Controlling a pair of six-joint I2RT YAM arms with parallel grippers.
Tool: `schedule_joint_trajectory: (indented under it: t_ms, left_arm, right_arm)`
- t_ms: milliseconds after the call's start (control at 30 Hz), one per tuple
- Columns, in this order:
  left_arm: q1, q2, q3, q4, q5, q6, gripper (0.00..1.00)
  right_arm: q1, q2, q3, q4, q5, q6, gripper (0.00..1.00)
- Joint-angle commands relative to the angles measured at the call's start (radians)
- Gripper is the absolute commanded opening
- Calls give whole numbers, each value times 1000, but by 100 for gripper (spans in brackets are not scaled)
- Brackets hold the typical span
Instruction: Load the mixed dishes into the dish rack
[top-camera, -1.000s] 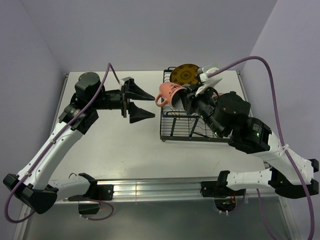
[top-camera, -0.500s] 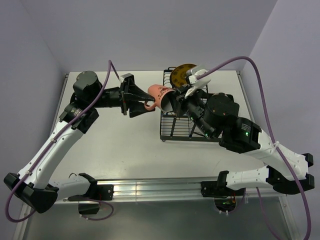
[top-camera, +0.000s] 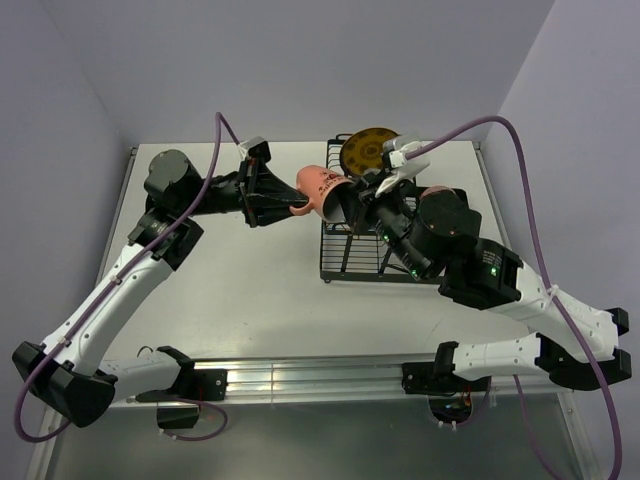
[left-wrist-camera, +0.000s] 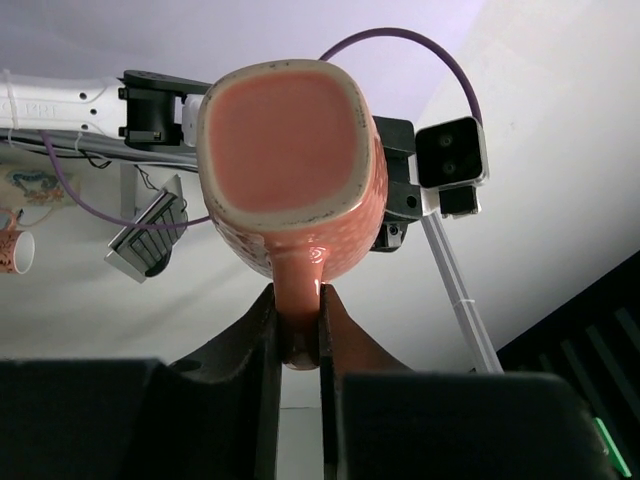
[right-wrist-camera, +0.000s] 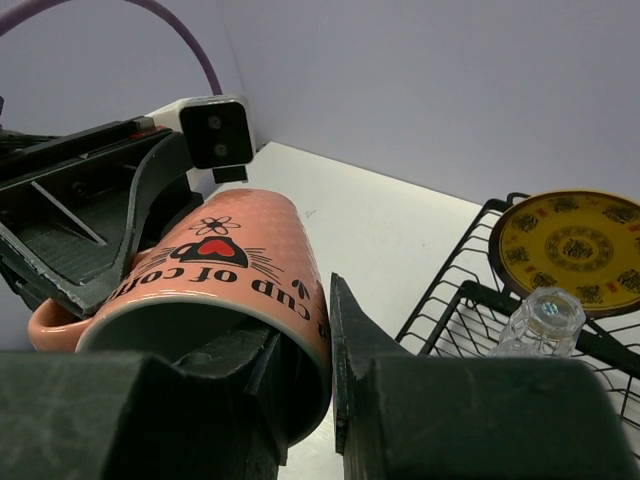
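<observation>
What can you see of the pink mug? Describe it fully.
The pink mug looks like glossy ceramic, with black lettering and a red heart with whiskers. It hangs on its side in the air by the dish rack's edge. The left claw pinches its handle; the right claw clamps its rim.

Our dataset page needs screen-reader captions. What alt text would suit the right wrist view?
A pink mug printed with a heart and lettering is held by both hands: the right hand pinches its rim, the left hand grips its handle. Behind, to the right, a black dish rack holds a yellow plate and a clear glass tumbler.
</observation>
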Motion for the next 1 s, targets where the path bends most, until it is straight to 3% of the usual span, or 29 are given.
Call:
schedule_joint_trajectory:
  t_ms: [0,400,800,867,967]
  left_arm:
    - [-7,0,-9,264,-16,-157,0]
    - [-21,-30,-82,530,-59,-236,0]
    - [-19,-55,-138,576,-92,-262,46]
    - [-19,-47,-135,588,-94,-267,49]
    - [-19,-40,-125,588,-86,-267,45]
  right_arm:
    - [17,-22,-17,109,-78,86,0]
    - [15,10,19,106,-213,137,0]
    - [15,-9,13,100,-238,165,0]
    - [15,-9,16,94,-239,171,0]
    - [15,-9,22,86,-245,174,0]
